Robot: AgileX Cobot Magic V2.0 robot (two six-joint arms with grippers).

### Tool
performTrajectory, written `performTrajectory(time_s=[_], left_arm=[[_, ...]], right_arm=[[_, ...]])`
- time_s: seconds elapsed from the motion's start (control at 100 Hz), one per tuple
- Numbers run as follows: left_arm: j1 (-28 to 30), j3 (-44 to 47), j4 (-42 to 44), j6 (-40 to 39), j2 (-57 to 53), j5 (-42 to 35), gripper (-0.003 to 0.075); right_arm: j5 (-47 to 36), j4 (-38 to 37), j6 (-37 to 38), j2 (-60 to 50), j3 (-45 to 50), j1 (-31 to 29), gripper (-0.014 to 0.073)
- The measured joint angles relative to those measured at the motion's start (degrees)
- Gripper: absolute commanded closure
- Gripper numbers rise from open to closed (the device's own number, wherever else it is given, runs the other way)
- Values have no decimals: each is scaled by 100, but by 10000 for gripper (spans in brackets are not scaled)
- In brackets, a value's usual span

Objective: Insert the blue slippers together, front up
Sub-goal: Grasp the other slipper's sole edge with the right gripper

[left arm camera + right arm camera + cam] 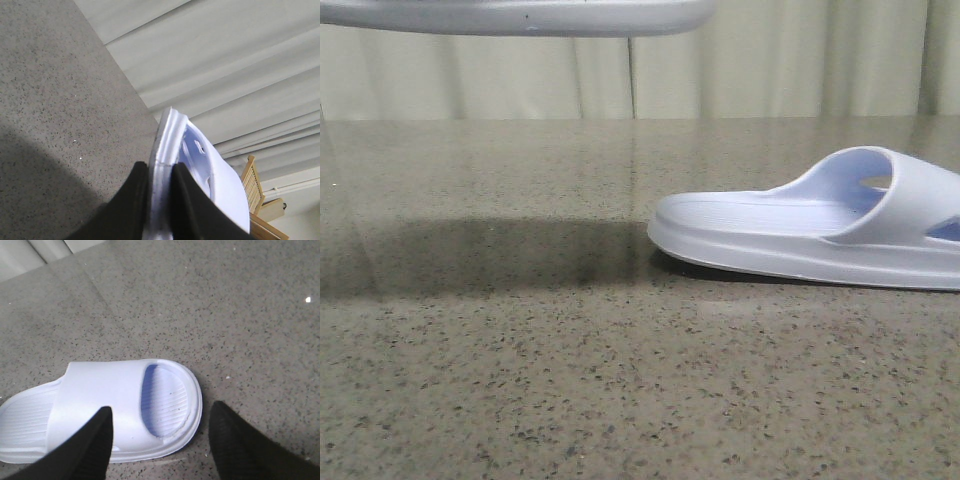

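One pale blue-white moulded foam slipper (172, 145) clamped at thick sole edge between black fingers of left gripper (160, 187), held raised above speckled grey stone table (520, 380). Second slipper (120, 410), ribbed footbed, wide smooth strap, seen lying flat below spread-apart right gripper (160, 437), partly between its fingers. No legible writing.

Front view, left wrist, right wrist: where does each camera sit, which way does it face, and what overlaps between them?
Front view: low over the table, facing forward to the curtain; one slipper on the table, the lifted slipper at the top edge; no robot parts.
Left wrist: on the left arm, looking past the left end effector, shut on the lifted slipper.
Right wrist: on the right arm, looking down; right end effector open above the resting slipper.
Each wrist view shares one slipper with the front.
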Motion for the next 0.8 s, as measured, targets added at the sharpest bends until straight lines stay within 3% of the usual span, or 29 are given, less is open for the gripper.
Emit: performTrajectory(time_s=[0.32,0.8], left_arm=[[0,0,0,0,0,0,705],[0,0,-8,4,0,0,705]], right_arm=[[-481,0,256,1242,0,0,231],[-1065,62,294,2115,0,0,231]])
